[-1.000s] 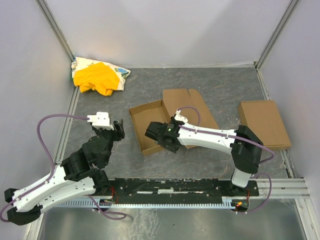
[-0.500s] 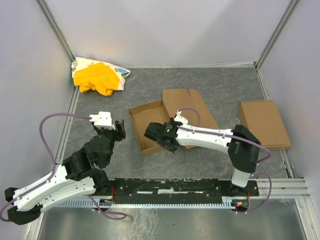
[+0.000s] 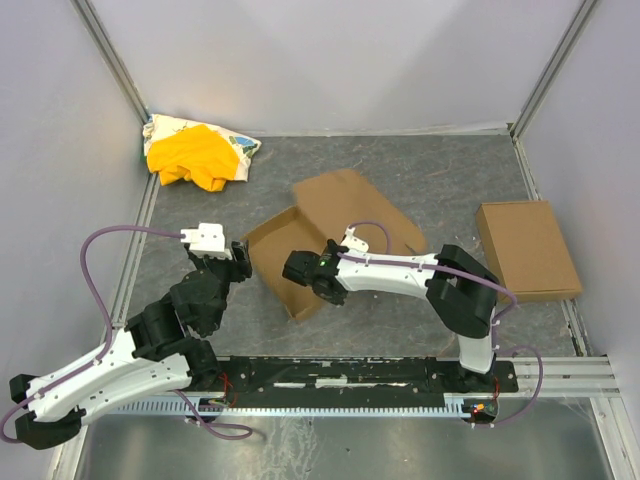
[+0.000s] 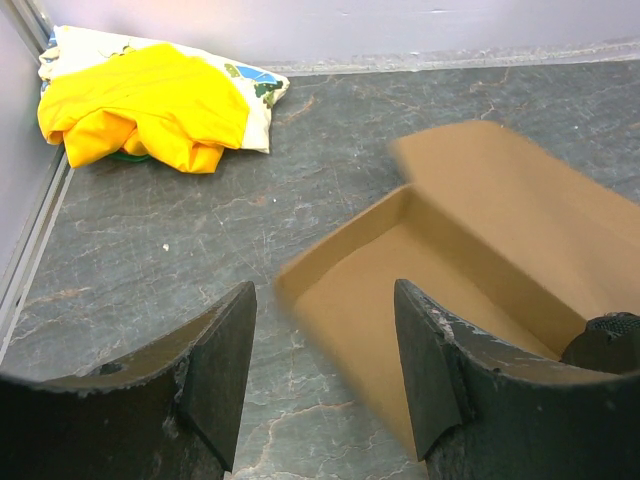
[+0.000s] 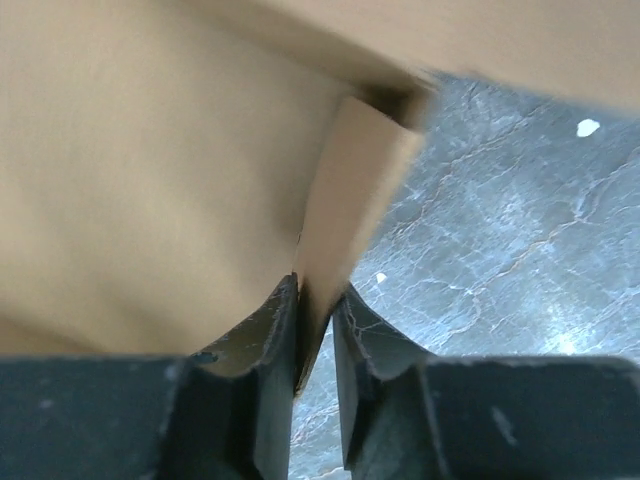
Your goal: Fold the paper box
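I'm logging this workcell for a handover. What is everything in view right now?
brown cardboard mailer box: one, brown, table centre, lid open
flat brown cardboard rectangle: one, brown, table's right side
yellow cloth bundle: one, yellow on white patterned fabric, far left corner
grey stone-patterned table: one, grey, beneath everything
left end effector: one, black, open, near the box's left corner
right end effector: one, black, closed on a box wall

paper box (image 4: 440, 270) blurred in left wrist view, cropped by right wrist frame, tips of right tool (image 3: 300, 272) indistinct from above
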### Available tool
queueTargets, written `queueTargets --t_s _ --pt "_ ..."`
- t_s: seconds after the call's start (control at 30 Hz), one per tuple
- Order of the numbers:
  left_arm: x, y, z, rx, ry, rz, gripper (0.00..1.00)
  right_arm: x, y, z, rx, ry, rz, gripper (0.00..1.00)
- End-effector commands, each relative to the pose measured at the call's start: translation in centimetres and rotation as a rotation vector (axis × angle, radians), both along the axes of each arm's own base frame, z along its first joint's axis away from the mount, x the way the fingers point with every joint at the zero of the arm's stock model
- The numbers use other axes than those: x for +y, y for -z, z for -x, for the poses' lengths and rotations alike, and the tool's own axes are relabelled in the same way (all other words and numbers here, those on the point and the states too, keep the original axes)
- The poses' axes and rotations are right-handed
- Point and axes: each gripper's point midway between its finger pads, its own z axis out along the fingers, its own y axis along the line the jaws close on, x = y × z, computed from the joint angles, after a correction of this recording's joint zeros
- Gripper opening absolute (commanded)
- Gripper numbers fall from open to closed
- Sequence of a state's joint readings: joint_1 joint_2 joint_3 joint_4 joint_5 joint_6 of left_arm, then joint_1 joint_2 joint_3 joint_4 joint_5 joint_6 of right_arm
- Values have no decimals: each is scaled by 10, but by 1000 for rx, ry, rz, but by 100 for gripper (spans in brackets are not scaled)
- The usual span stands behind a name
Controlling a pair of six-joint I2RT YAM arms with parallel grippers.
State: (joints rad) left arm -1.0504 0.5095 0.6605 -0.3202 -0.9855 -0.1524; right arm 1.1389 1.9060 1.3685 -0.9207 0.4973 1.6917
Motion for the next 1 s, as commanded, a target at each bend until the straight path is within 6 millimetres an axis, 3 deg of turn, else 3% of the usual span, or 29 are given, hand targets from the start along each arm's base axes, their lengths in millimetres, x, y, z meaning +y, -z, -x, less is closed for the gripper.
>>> queueTargets --t_s 0.0,0.17,0.3,0.47,0.57,0.7,0.8,0.9,0.97 --pt "-3 -4 -1 -8 -12 71 64 -10 -26 -12 -77 -13 46 24" --pt "-3 -3 -2 -7 -11 69 65 -66 -64 -40 -199 -73 305 17" --pt "-6 -1 -2 -2 -5 62 65 -114 -82 -61 -181 -103 469 12" --pt "-10 2 -3 10 6 45 66 -143 -82 -80 -133 -151 511 11" --pt "-13 4 -4 16 18 41 66 -158 -83 -90 -123 -176 526 4" --pt "-21 5 -4 25 51 37 67 -157 -73 -97 -138 -370 514 5" --pt "-29 8 -4 39 85 23 68 -146 -63 -96 -129 -497 411 16" --pt "-39 11 -4 57 128 10 70 -137 -58 -89 -74 -628 367 52" --pt "-45 12 -5 68 152 5 72 -137 -66 -88 -59 -661 374 64"
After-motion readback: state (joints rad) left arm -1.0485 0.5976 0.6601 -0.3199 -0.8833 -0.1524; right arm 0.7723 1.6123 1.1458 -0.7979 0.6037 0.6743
